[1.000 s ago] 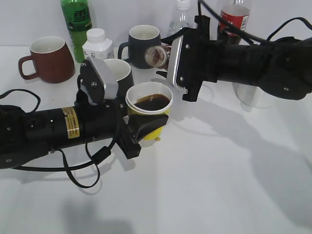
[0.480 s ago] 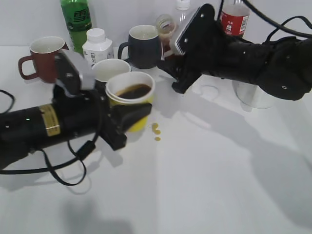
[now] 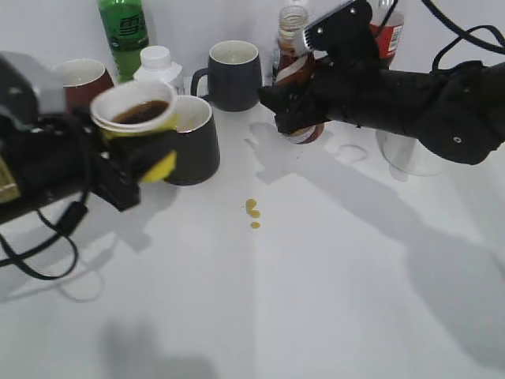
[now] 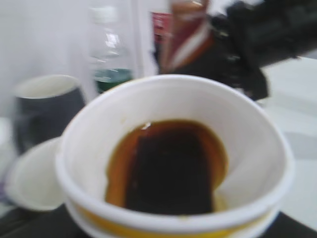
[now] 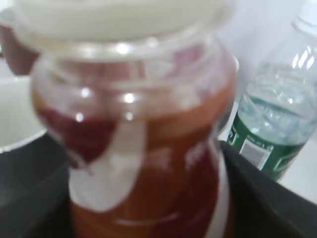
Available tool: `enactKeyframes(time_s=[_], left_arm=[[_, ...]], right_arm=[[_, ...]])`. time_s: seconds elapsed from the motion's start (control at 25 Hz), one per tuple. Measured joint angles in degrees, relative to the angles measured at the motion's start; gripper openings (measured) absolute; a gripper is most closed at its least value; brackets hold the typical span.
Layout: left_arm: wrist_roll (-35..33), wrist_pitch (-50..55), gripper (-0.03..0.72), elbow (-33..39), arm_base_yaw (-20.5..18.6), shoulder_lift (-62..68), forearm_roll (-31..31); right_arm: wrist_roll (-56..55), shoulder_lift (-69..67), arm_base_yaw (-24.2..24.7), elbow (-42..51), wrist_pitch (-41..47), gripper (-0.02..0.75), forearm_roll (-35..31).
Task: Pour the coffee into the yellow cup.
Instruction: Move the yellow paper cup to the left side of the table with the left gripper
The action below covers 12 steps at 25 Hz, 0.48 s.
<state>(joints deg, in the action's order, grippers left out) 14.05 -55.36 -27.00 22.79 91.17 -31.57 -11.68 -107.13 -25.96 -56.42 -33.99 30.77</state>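
With pouring apparently done, the right gripper (image 3: 304,110) has righted its clamped bottle (image 3: 297,75) at two o'clock, the left gripper (image 3: 130,162) carrying the gripped, coffee-filled yellow cup (image 3: 138,118) toward nine.

Back row, left to right: red-brown mug (image 3: 77,76), green bottle (image 3: 124,31), white capped bottle (image 3: 155,63), dark grey mug (image 3: 230,73) and red-labelled cola bottle (image 3: 390,28). A black mug (image 3: 196,140) with white interior stands nearer on the white table (image 3: 316,300). Yellowish droplets (image 3: 252,210) lie at centre; a clear glass (image 3: 410,155) stands right.
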Motion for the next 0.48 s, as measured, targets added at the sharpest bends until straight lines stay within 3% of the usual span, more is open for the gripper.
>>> enactKeyframes(time_s=[0.48], left_arm=[[0.00,1.40,0.391,1.33,-9.28,-2.74,0.39]], right_arm=[[-10.27,0.00,0.00,0.11,0.41,0.499,-1.75]])
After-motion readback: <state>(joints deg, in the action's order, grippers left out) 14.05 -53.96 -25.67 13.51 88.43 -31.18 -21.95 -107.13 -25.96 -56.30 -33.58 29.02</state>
